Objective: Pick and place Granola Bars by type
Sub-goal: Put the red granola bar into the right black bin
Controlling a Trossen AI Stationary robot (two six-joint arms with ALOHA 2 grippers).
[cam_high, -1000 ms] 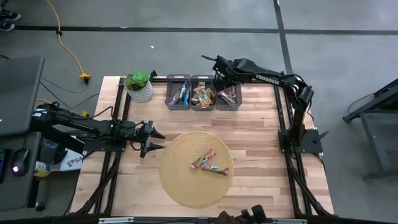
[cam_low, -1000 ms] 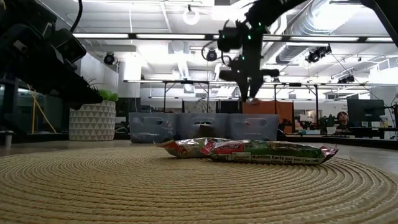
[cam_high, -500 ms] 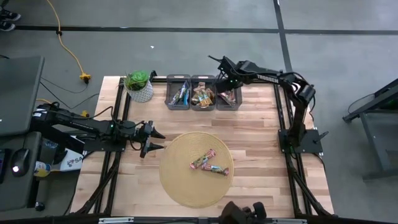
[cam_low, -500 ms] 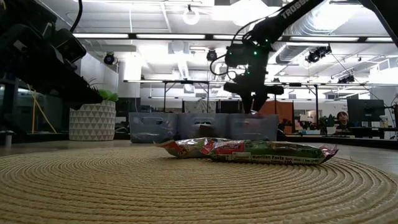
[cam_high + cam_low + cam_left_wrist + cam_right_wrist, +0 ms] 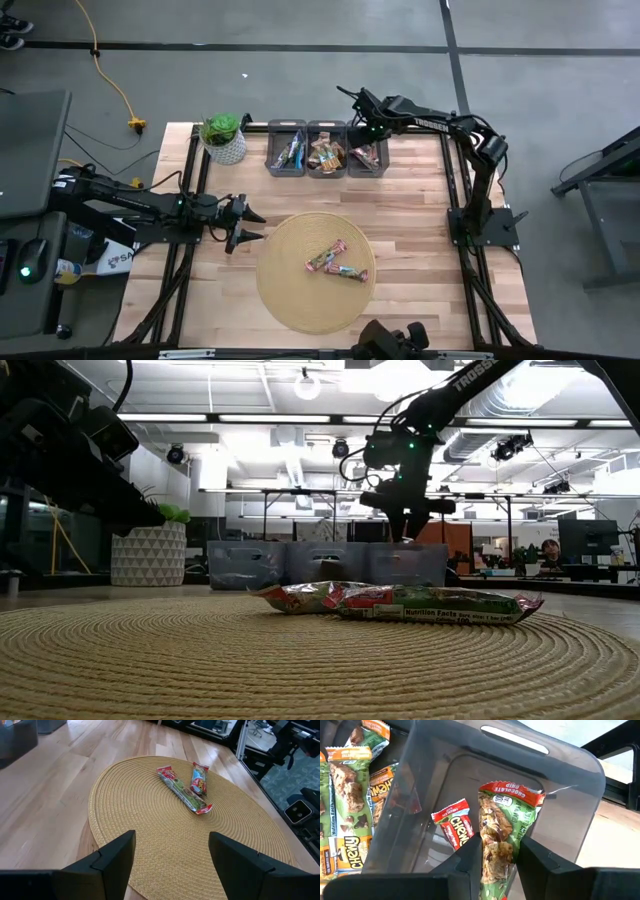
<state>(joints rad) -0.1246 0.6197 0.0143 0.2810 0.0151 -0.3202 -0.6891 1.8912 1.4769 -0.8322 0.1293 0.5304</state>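
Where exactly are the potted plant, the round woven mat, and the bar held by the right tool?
Potted plant point(image 5: 223, 137), high view, on its white pot.
Round woven mat point(image 5: 290, 290), high view, bare weave.
Bar in the right tool point(image 5: 496, 827), right wrist view, wrapper's middle.

Pale wood table point(image 5: 410, 215), plank-striped. Tan round mat point(image 5: 290, 290), woven in rings. Granola bars point(image 5: 187, 790) on it: green-and-red wrappers. Three grey bins point(image 5: 327, 149). White planter point(image 5: 227, 148) with a triangle pattern, green leaves.

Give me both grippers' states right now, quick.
Left gripper: open, holding nothing, at the woven mat's edge.
Right gripper: shut on a red-and-green granola bar, over the right-hand grey bin.
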